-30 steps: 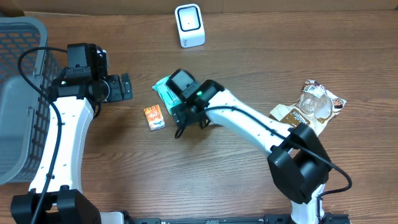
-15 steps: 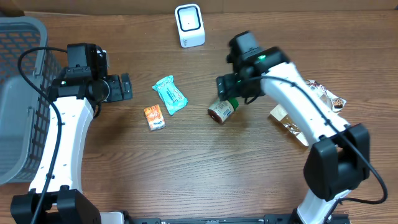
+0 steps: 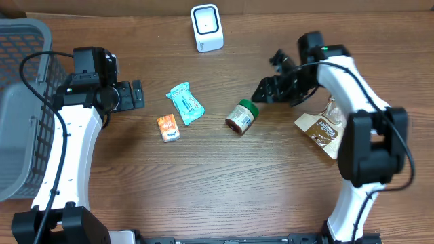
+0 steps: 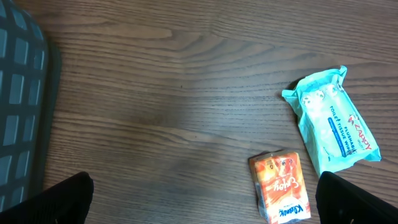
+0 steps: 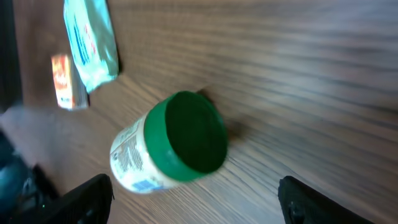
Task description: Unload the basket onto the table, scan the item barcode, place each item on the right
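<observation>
The item, a small jar (image 3: 240,116) with a green lid and a white label, lies on its side mid-table. In the right wrist view the jar (image 5: 166,149) points its lid at the camera, apart from both fingers. My right gripper (image 3: 266,87) hangs open just right of it, the same gripper (image 5: 199,208) holding nothing. The white scanner (image 3: 207,28) stands at the far edge. My left gripper (image 3: 133,95) is open at the left, and in its wrist view this gripper (image 4: 205,206) is empty above bare wood.
A teal wipes packet (image 3: 185,103) and an orange tissue pack (image 3: 168,127) lie left of the jar; the left wrist view shows both packet (image 4: 333,121) and pack (image 4: 280,186). A brown snack bag (image 3: 329,125) lies right. A grey basket (image 3: 20,102) fills the left edge.
The right arm swung from the table's middle out to the right. The jar now lies free on the wood, the gripper drawn back from it. The left arm has not moved.
</observation>
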